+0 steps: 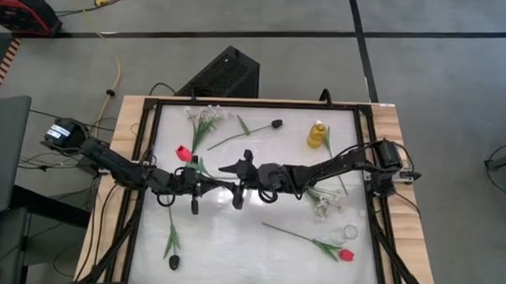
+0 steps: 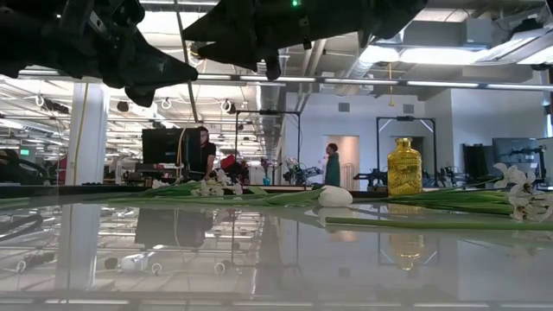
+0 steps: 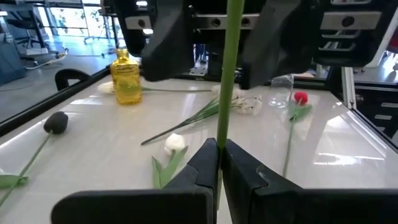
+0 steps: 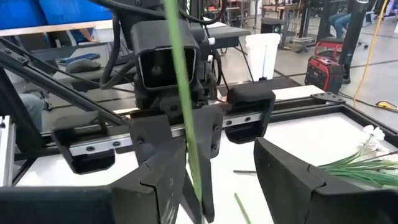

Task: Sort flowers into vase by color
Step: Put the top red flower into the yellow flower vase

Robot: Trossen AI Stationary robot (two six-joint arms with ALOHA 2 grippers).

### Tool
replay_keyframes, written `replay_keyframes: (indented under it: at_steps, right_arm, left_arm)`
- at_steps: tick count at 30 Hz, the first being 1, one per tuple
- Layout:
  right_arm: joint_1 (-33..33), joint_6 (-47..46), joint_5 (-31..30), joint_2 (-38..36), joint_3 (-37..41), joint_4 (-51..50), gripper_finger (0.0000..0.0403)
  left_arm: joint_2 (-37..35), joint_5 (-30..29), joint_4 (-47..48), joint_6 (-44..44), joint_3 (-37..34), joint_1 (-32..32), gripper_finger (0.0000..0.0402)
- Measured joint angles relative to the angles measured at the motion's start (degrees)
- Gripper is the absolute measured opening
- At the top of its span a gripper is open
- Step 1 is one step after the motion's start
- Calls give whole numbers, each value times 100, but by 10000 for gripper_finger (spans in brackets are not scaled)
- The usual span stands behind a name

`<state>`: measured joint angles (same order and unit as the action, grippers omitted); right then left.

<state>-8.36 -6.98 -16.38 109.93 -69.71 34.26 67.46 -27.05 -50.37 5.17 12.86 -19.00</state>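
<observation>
A thin green flower stem (image 3: 225, 74) stands nearly upright above the table's middle, and its head is outside both wrist views. My left gripper (image 3: 219, 149) (image 1: 216, 188) comes level from the left and is shut on this stem. My right gripper (image 4: 221, 152) (image 1: 228, 176) faces it from the right, open, with the stem (image 4: 183, 93) between its fingers, close to one of them. A red tulip (image 1: 182, 153) shows beside my left arm; whether it is this stem's head I cannot tell. A yellow vase (image 1: 317, 134) stands at the far right. My left gripper pinches the stem (image 3: 220, 132) between its two fingers. The fingers lie level, come from the table's left and cross the stem. The stem rises nearly upright above them, lifted; its lower part is hidden by the fingers. My right gripper stands open around the stem; whether one finger (image 4: 163, 180) touches it I cannot tell.
On the table lie a dark tulip (image 1: 276, 123), white sprigs (image 1: 205, 115), a second dark tulip (image 1: 174, 262), a second red tulip (image 1: 345, 255), a white tulip (image 3: 175, 142) and more white blossoms (image 1: 322, 203). A clear glass (image 1: 349, 233) stands near right. People stand in the room beyond.
</observation>
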Motion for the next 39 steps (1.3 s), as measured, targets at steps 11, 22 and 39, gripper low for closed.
replay_keyframes:
  at_steps: [11, 22, 39]
  right_arm:
    - [14, 452, 410, 642, -553, 96, 213]
    - [-33, 492, 278, 553, -651, -391, 94]
    - [-94, 469, -589, -519, -299, -2060, 25]
  left_arm:
    - [0, -51, 123, -1, 1, 37, 0]
    - [0, -67, 253, -101, 0, 35, 0]
    - [-446, -376, 1437, -96, 2, 30, 110]
